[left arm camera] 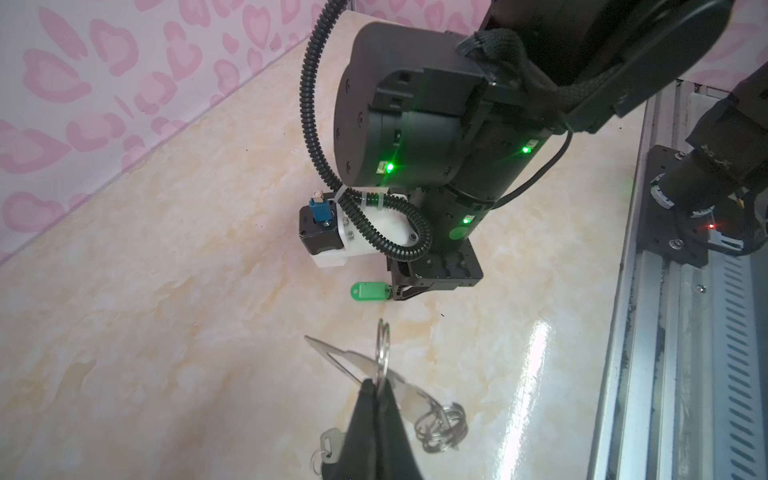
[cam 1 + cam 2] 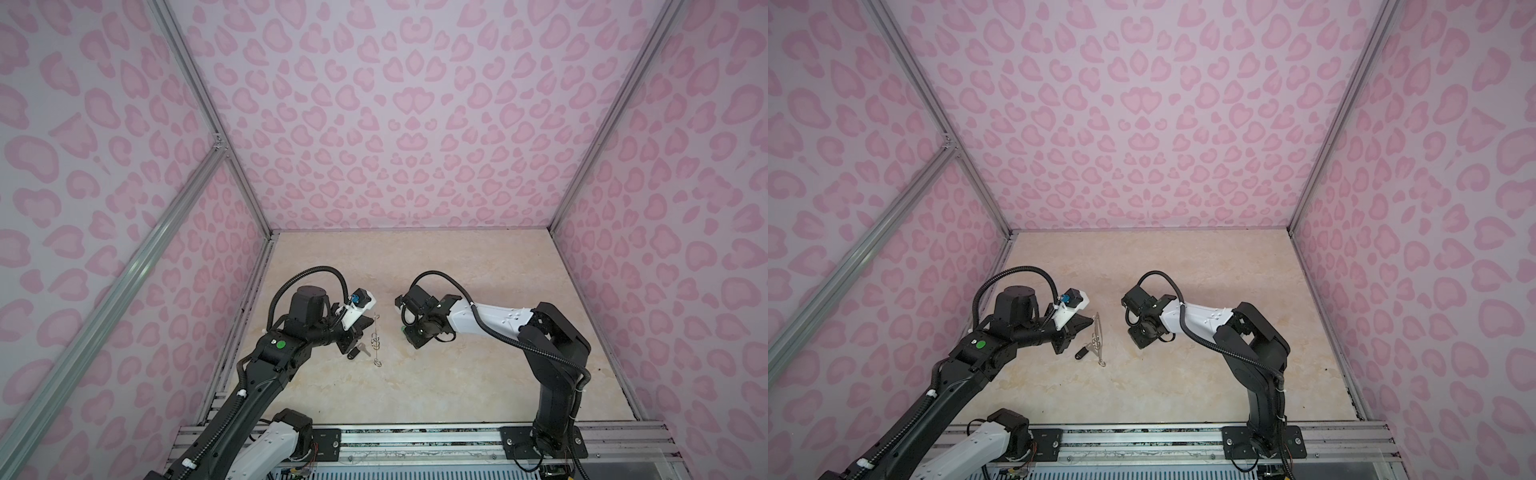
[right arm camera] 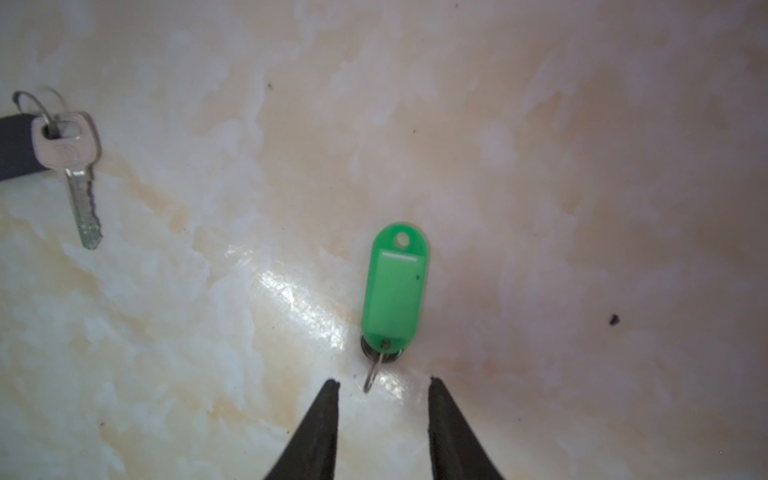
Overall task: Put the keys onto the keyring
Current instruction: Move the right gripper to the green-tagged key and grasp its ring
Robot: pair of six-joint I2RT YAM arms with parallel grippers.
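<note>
Marbled beige tabletop (image 2: 457,291), pink-patterned walls. In both top views my left gripper (image 2: 365,323) holds the keyring (image 2: 376,336) upright, left of centre, and the black-tagged key (image 2: 358,352) lies just beside it. Left wrist view: that gripper is clenched on the keyring. Right wrist view: my right gripper (image 3: 382,384) stands parted, with the wire ring (image 3: 372,376) of the green tag (image 3: 395,286) between its tips, gripping nothing.

We hold our left claw (image 1: 376,388) pinched tight, aimed toward our right claw (image 3: 382,380), which points steeply downward with its jaws parted.
</note>
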